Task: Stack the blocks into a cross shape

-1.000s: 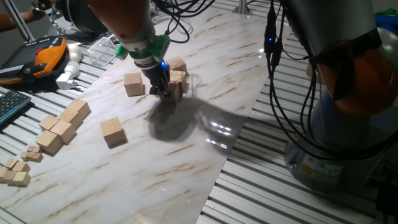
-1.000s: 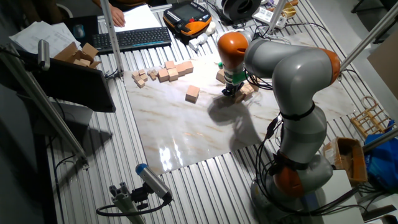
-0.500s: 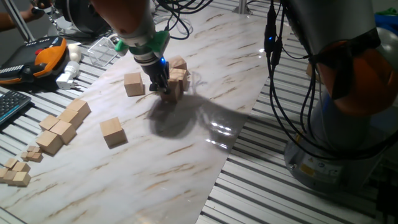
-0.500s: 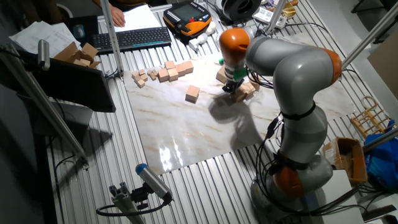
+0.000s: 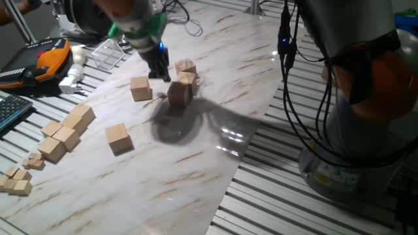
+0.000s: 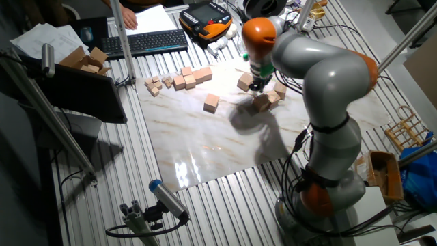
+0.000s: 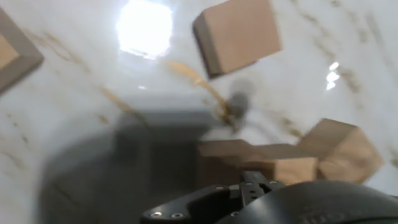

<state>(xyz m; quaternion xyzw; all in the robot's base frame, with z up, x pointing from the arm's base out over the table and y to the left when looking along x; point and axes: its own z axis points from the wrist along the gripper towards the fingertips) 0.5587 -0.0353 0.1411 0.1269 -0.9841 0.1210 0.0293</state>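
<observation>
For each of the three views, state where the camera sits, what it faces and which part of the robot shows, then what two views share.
One fixed view: raised above the marble board, facing the gripper above the blocks; arm base at right.
The other fixed view: high across the table, showing the whole arm over those blocks.
Hand view: on the wrist, looking down at blocks; only dark gripper housing shows.
Shared: both fixed views show the lone block.

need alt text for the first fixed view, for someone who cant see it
A robot arm's end effector hangs just above a marble-patterned board, beside a cluster of three wooden cubes. Two more wooden cubes lie apart on the board, one near the end effector, one closer to the camera. A row of joined cubes sits at the left edge.
</observation>
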